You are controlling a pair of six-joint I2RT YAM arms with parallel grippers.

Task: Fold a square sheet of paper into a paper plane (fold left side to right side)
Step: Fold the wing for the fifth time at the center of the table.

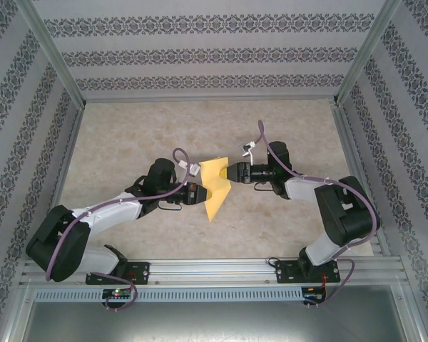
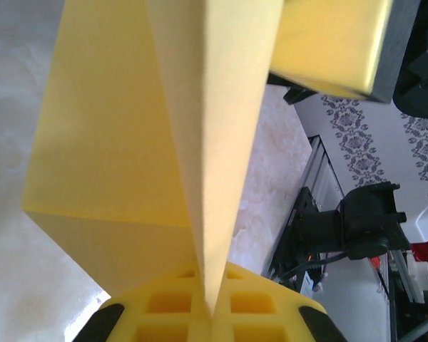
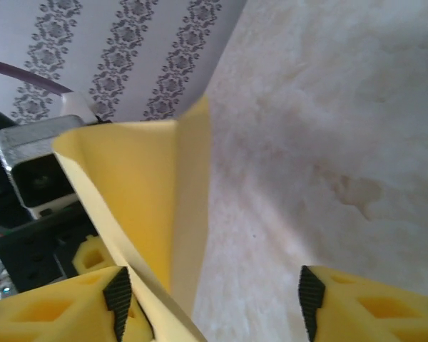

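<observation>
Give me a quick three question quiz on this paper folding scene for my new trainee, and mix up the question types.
1. True or false: the left gripper is shut on the yellow paper.
2. Multiple choice: the right gripper has its jaws
A. pressed fully together
B. apart, with the yellow paper beside one finger
C. closed around a cable
3. Short answer: is the yellow paper one flat sheet or creased?

Key
1. True. The left wrist view shows the sheet pinched between its fingers.
2. B.
3. Creased. A fold ridge runs up from the left gripper.
</observation>
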